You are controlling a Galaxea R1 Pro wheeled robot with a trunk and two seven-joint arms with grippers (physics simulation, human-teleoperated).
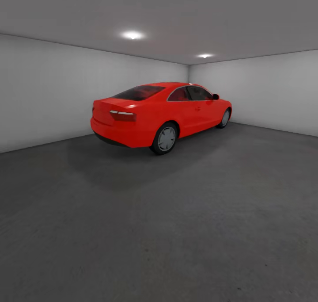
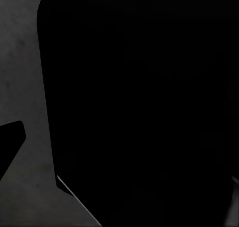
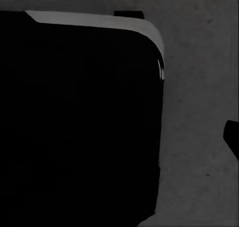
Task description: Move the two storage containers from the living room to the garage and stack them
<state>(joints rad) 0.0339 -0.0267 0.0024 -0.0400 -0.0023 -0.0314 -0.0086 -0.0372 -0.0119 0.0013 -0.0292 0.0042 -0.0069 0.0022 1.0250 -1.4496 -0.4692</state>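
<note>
A: Where are we?

B: In the garage. A red car (image 1: 161,114) stands toward the far corner, pale walls (image 1: 39,89) behind it and two ceiling lights (image 1: 132,35) on. The floor (image 1: 176,231) this side of the car is dark grey concrete — open and unmarked.

A: And the containers?

B: I can't place them; nothing orange-red sits on the floor near the car.

A: The grippers?

B: Can't tell. Each wrist view is mostly a large black shape (image 2: 144,102) with a rounded corner, over grey floor. A small dark tip (image 3: 233,137) juts in at one edge of the right wrist view, too little to judge whether either gripper is spread or has hold of anything.

A: What could go wrong from here?

B: Judging only — setting a container down too near the car would crowd the stacking, and with the wrist views this blocked, a misaligned stack could go unnoticed and slide off.
</note>
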